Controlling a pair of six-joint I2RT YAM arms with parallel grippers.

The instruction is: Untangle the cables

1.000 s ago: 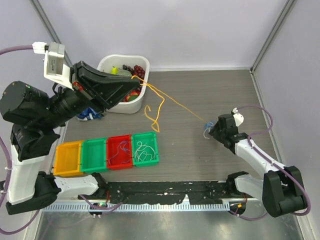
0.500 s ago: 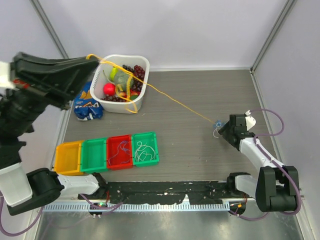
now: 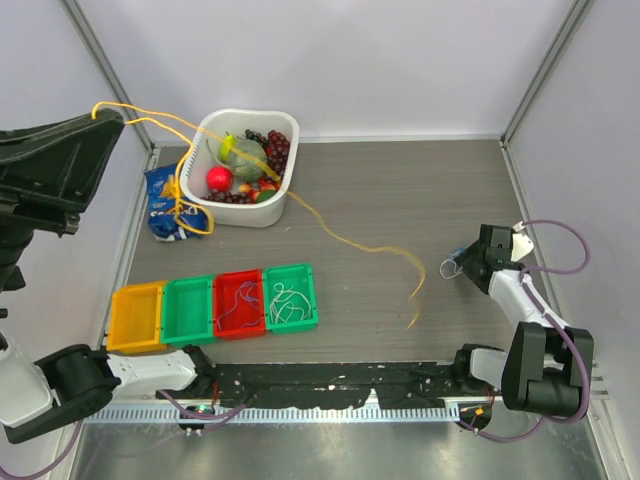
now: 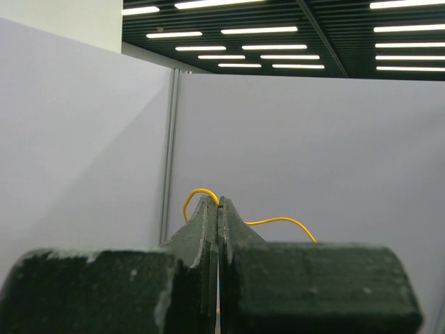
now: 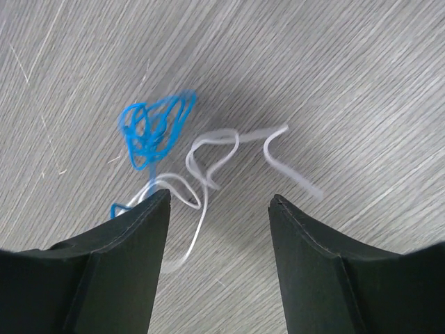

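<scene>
My left gripper [image 3: 100,118] is raised high at the far left, shut on the yellow-orange cable [image 3: 345,238]. In the left wrist view the cable [image 4: 278,223] loops out of the closed tips of the gripper [image 4: 218,202]. It hangs over the white bin, and its blurred free end swings over the table's middle. My right gripper [image 3: 462,265] is low at the right. In the right wrist view it [image 5: 221,196] is open over a blue cable [image 5: 156,129] and a white cable [image 5: 215,156] lying tangled together on the table.
A white bin [image 3: 290,135] of fruit stands at the back left, with a blue snack bag [image 3: 160,205] beside it. Four small trays sit at the front left: orange [image 3: 135,315], green [image 3: 188,308], red [image 3: 240,302] and green [image 3: 290,296]. The red tray and the green tray beside it hold thin wires.
My left gripper has swung up and to the left with the yellow-orange cable. The cable's far end has left the blue and white tangle and trails left. My right gripper has moved right.
</scene>
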